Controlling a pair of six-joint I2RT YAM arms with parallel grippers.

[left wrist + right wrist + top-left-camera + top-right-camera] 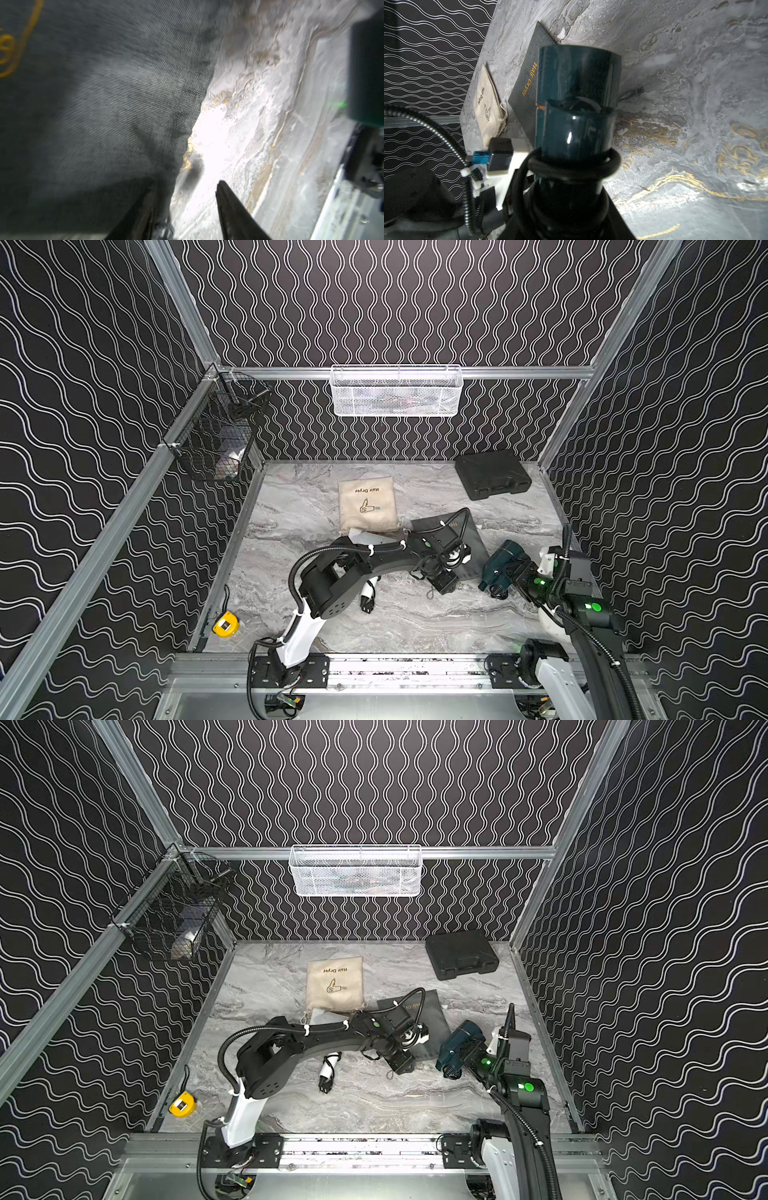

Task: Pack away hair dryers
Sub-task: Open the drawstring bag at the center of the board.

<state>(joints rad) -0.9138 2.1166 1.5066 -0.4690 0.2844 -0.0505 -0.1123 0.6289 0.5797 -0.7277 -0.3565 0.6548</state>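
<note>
- Teal hair dryer (500, 568), dark cord looped round its handle, sits at about 4 o'clock over the surface (415, 622). The right gripper (519, 574) holds it, fingers apparently clamped on the handle end, though the dryer's body hides them in the wrist view.
- Just beside it, toward 9 o'clock, the grey pouch (476, 543) printed "Hair Dryer" lies flat, its mouth seemingly at its 6 o'clock edge.
- The left gripper (187, 184) hangs low over that pouch's edge. Its fingers (232, 212) are parted to a middling gap, one over cloth and one over bare surface, gripping nothing visible.
- The likely step is opening the pouch. Done well, the fingers pinch only the top layer at the mouth and lift it, so the dryer can slide in nozzle first with its cord tucked.
- The white hair dryer (369, 589) lies partly hidden under the left arm, toward 8 o'clock of the grey pouch.
- A beige pouch (365, 504) lies at 11 o'clock, and a black case (492, 475) at 1 o'clock.
</note>
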